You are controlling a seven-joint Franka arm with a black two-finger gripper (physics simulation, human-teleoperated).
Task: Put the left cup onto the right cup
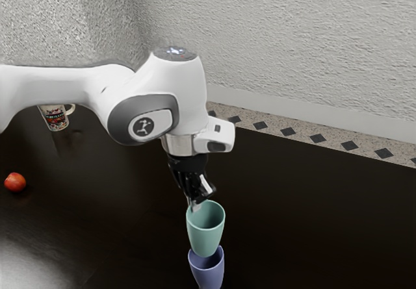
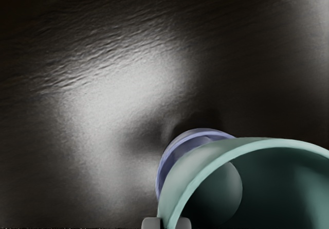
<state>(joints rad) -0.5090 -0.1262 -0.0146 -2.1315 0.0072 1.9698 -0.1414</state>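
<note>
One green cup [image 1: 205, 227], one purple cup [image 1: 207, 269], one printed mug [image 1: 56, 117], one red fruit [image 1: 14, 182]

Background stuff: dark wood-grain surface [image 1: 312, 191], pretty glossy, w/ a big pale glare patch at the exterior view's bottom left. Far back on the exterior view's left sits a white mug [image 1: 55, 117] w/ red + black print, upright, handle toward the right. Nearer the front on that side is a small red fruit [image 1: 14, 182], apple or tomato, can't tell tbh, well apart from the mug. Behind: rough grey plaster wall [image 1: 292, 36], and along its base a speckled light strip [image 1: 338, 139] w/ black diamond tiles. The wrist view has the same grain + glare.
</note>
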